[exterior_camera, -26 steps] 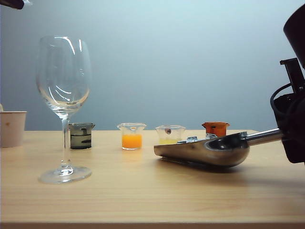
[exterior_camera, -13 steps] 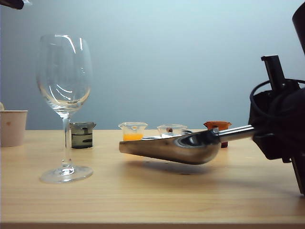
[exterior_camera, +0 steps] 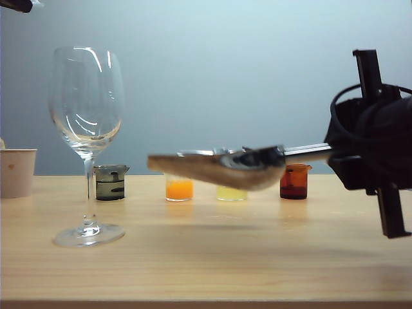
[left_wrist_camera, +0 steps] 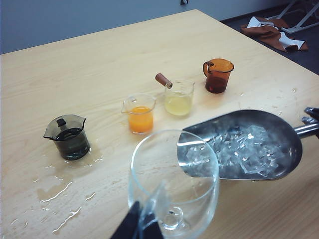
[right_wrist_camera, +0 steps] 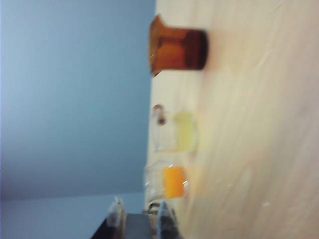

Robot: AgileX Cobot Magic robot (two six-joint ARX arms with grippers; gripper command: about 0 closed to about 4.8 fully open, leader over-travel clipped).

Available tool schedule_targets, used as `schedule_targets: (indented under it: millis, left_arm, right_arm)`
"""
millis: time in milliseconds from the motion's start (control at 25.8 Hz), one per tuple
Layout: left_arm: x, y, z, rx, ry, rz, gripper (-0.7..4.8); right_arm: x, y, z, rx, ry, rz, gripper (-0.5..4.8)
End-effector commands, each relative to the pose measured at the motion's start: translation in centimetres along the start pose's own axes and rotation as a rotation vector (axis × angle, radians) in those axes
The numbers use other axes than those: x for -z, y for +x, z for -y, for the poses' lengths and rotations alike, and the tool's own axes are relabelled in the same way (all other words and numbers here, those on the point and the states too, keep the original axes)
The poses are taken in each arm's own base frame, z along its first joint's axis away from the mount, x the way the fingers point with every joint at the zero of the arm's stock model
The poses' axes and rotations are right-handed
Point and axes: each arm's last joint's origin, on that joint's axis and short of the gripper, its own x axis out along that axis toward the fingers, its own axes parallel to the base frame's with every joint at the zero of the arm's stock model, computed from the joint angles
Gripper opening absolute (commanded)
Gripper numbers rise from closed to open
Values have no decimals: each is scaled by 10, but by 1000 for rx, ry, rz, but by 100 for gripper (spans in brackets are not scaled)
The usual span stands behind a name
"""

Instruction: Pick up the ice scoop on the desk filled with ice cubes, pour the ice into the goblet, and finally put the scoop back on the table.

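The ice scoop [exterior_camera: 219, 166] hangs level above the desk [exterior_camera: 206, 264], its mouth pointing at the goblet [exterior_camera: 87, 129] and a short gap away from it. My right gripper [exterior_camera: 338, 152] is shut on the scoop's handle [exterior_camera: 309, 152]. In the left wrist view the scoop [left_wrist_camera: 279, 134] is heaped with ice cubes [left_wrist_camera: 244, 149], its lip close beside the goblet [left_wrist_camera: 164, 199] rim. My left gripper [left_wrist_camera: 142, 226] hovers high to the left of the goblet with its dark fingers together, holding nothing. In the right wrist view the right gripper [right_wrist_camera: 141, 219] shows only as blurred fingertips.
Behind the scoop a row of small beakers stands: dark [exterior_camera: 109, 183], orange [exterior_camera: 179, 189], yellow [exterior_camera: 232, 193], amber [exterior_camera: 294, 181]. A paper cup [exterior_camera: 16, 172] sits at the far left. Spilled water [left_wrist_camera: 60, 194] lies near the dark beaker.
The scoop has risen off the desk and travelled left toward the goblet, levelling out. The right gripper moved left with it and its wrist turned. The goblet and left arm stayed still.
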Motion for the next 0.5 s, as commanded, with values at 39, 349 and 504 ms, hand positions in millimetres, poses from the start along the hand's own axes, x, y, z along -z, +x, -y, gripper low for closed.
schedule_targets:
  millis: [39,349,504]
  left_arm:
    - [-2,-1,0,-2,6,16,-6]
    - [-2,-1,0,-2,6,16,-6]
    - [-2,-1,0,-1,6,15,-6]
  right_arm:
    - [3,1,-11,-80,60,-77,-7]
    - [4,4,-29,-148,88,-71,-7]
    - [-2,8,-35,-143,81,-39,-7]
